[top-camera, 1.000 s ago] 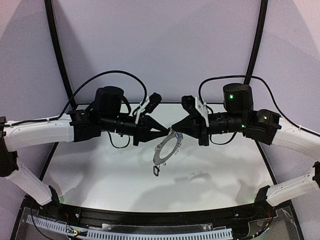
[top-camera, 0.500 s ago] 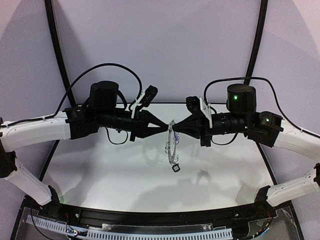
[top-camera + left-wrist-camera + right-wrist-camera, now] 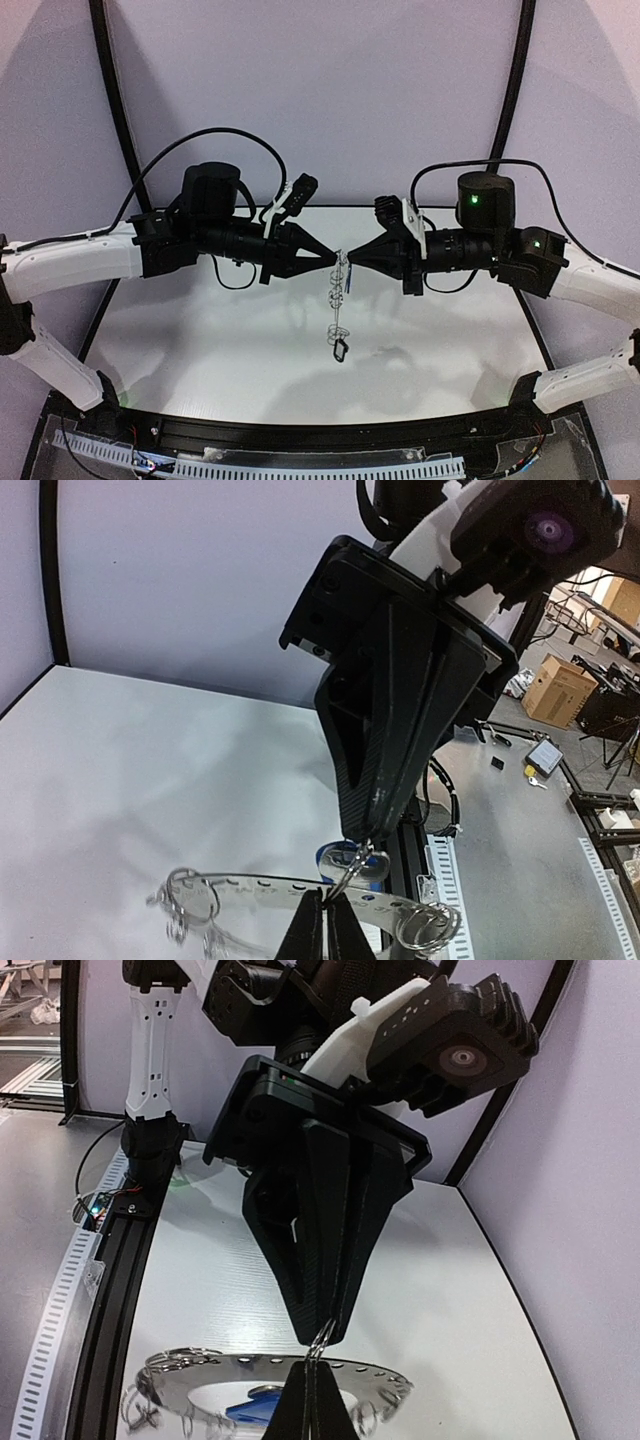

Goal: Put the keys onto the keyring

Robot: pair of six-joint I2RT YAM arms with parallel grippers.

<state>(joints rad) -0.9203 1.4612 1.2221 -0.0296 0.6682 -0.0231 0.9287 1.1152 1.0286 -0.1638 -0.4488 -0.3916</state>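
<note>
Where the two arms meet nose to nose above the white surface (image 3: pixel 200 330), the keyring (image 3: pixel 337 295) hangs between them. It is lifted clear of the surface and turned edge-on to the overhead camera, so it reads as a thin upright strip dropping from the fingertips. The left tool (image 3: pixel 332 260) reaches in from one side and the right tool (image 3: pixel 352 262) from the other, both roughly level, their points all but touching at the ring's top edge.

Seen from the left wrist, that tool's fingers (image 3: pixel 305 935) are pressed together with the ring's rim pinched between them. From the right wrist, the right tool's fingers (image 3: pixel 300 1415) are likewise closed tight. They grip at the rim, where a wire clip (image 3: pixel 320 1338) stands up between the two sets of tips. More wire clips (image 3: pixel 430 925) loop around the rim.

A black tag (image 3: pixel 340 350) dangles at the ring's lowest point, above the surface. A blue tag (image 3: pixel 335 856) shows just behind the ring near the gripped spot. Whether it is hooked on, I cannot tell. The key blades are too small to make out.
</note>
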